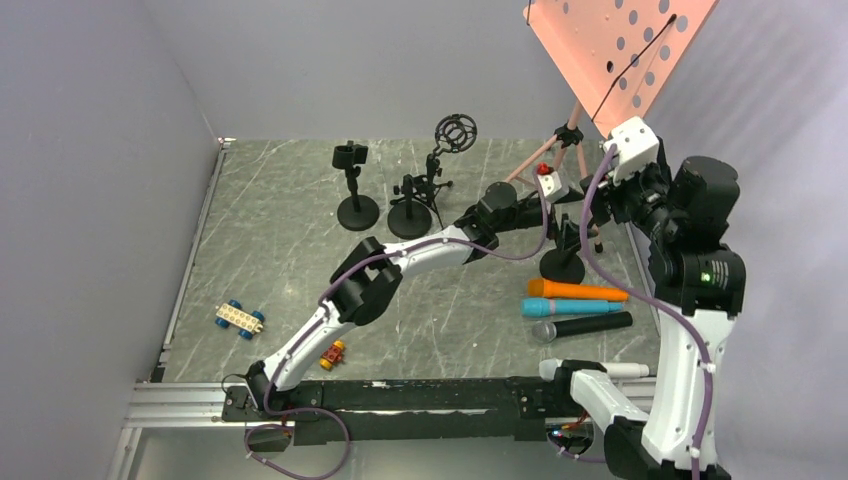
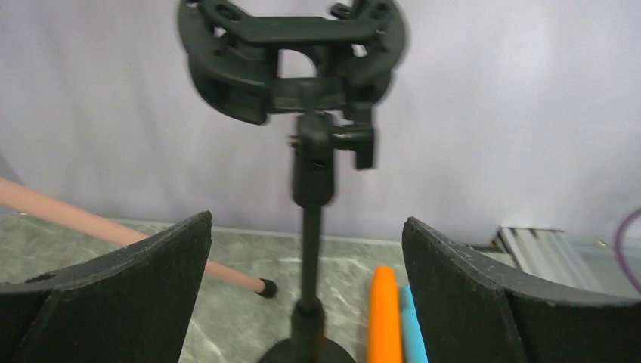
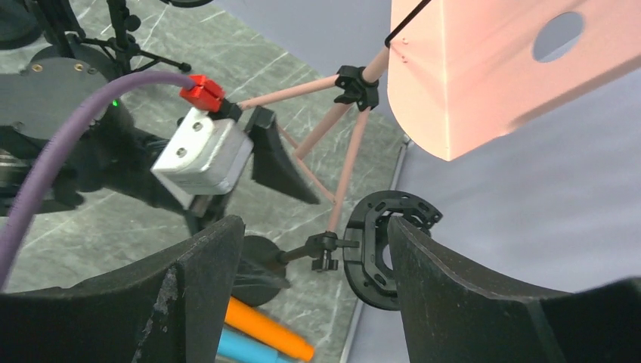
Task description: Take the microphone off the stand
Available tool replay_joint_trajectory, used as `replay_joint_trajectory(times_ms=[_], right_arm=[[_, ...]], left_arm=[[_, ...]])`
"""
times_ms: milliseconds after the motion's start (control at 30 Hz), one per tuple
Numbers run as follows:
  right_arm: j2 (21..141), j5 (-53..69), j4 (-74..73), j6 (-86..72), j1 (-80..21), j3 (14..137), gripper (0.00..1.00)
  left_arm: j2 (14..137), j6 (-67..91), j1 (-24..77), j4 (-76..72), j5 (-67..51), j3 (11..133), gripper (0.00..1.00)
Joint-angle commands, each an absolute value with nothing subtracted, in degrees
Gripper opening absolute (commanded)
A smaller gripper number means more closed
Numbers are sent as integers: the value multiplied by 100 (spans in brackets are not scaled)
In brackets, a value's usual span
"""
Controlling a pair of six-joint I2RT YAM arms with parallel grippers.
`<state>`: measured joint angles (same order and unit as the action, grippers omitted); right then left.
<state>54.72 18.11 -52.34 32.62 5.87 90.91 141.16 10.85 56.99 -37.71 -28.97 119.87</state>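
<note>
Left gripper [image 2: 306, 224] open, empty; stand [image 2: 311, 181] upright, dead ahead between fingers. Right gripper [image 3: 314, 224] open, empty, facing clip [image 3: 376, 249]. Clip looks empty; mics [image 1: 570, 307] lie flat near stand.

We can read no word, brand, number or sign in any view. A small green mark [image 1: 712, 279] on the right arm's black joint housing [image 1: 688, 268], near the pink perforated metal music stand [image 1: 580, 40], is too tiny to decipher.
</note>
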Motion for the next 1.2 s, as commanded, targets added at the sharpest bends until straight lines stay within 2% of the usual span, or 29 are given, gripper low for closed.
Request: replay_joint_trajectory(times_ms=[0,67,133,500,633,667,867,1167], right_arm=[[5631,1873,-4987,2787,602,9225,74],[5630,1982,-5058,2871,598,9226,74],[5568,2050,-5082,3002,598,9157,73],[5454,2222,-4755,3170,598,8719,72],[5531,2258,-4684,3324,589,8664,70],[5537,2265,-4651,3349,589,8672,69],[5409,2613,-4471,3525,581,8672,69],[5406,4047,-4016,3940,444,8000,69]], left_arm=[[15231,1319,5768,-3794,-2145,13756,99],[15696,1245,5839,-3586,-2004,14458,98],[15799,1219,5895,-3625,-1998,14460,93],[15544,1757,5565,-3984,-3420,14232,44],[14831,1702,5212,-4087,-3719,13502,5],[14649,1789,5093,-4077,-3826,13307,0],[13081,2269,4432,-4293,-4630,11124,0],[10113,1609,3979,-3827,-5275,7623,0]])
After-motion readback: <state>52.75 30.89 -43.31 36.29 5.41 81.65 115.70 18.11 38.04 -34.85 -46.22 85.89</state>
